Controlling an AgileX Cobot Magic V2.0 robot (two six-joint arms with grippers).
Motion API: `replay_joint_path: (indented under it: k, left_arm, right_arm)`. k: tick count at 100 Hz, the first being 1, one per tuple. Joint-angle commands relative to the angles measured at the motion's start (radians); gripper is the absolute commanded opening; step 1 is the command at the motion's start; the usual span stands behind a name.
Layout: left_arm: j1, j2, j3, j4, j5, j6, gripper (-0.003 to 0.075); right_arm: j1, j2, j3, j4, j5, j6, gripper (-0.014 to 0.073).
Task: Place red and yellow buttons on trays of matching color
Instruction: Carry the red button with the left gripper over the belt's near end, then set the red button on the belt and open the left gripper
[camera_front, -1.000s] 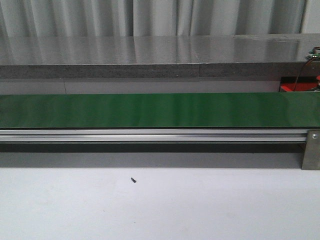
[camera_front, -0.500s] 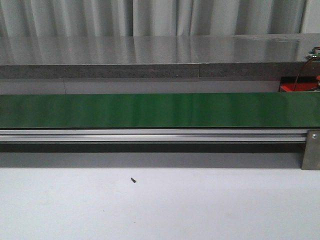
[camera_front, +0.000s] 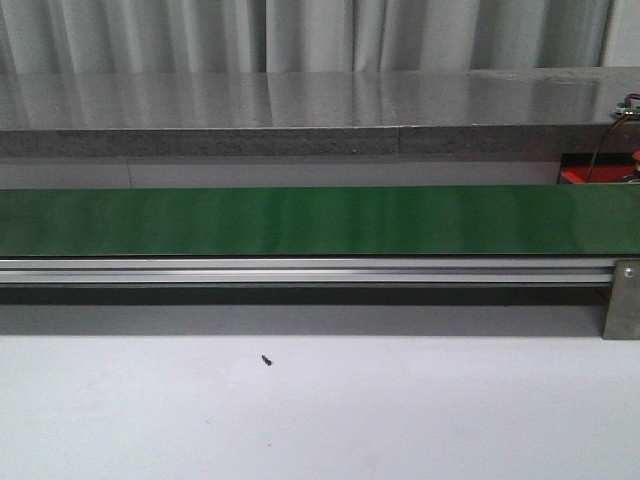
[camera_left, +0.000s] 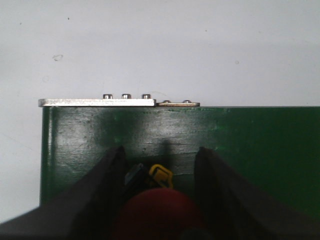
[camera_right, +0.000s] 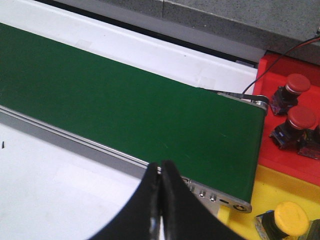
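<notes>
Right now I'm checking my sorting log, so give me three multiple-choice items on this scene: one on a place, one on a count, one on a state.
1. Where is the red button seen by the left wrist camera?
A. between the left gripper's fingers
B. on the yellow tray
C. on the white table

2. How many red buttons sit on the red tray?
A. none
B. two
C. five

3. How is the right gripper?
A. wide open
B. holding a button
C. shut, empty

Answers: 1 A, it sits between both fingers; 2 B, two red caps show; 3 C, its fingers meet.
</notes>
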Motion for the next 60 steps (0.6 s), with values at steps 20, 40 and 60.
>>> replay_joint_path:
  k: [20,40,60]
  left_arm:
    - [0.002,-0.039,-0.027,-0.033,-0.020,-0.022,0.0066]
    - [0.002,-0.039,-0.027,-0.033,-0.009,-0.022,0.0265]
    - [0.002,-0.041,-0.027,-0.049,-0.009,-0.022,0.0578]
  right_arm:
    - [-0.006,-0.005,-0.022,0.020,-0.064,-0.002,-0.0068]
    - [-0.006,-0.005,-0.022,0.020,-0.064,-0.002,-0.0068]
    - [-0.006,-0.005,-0.022,0.020,-0.064,-0.002,-0.0068]
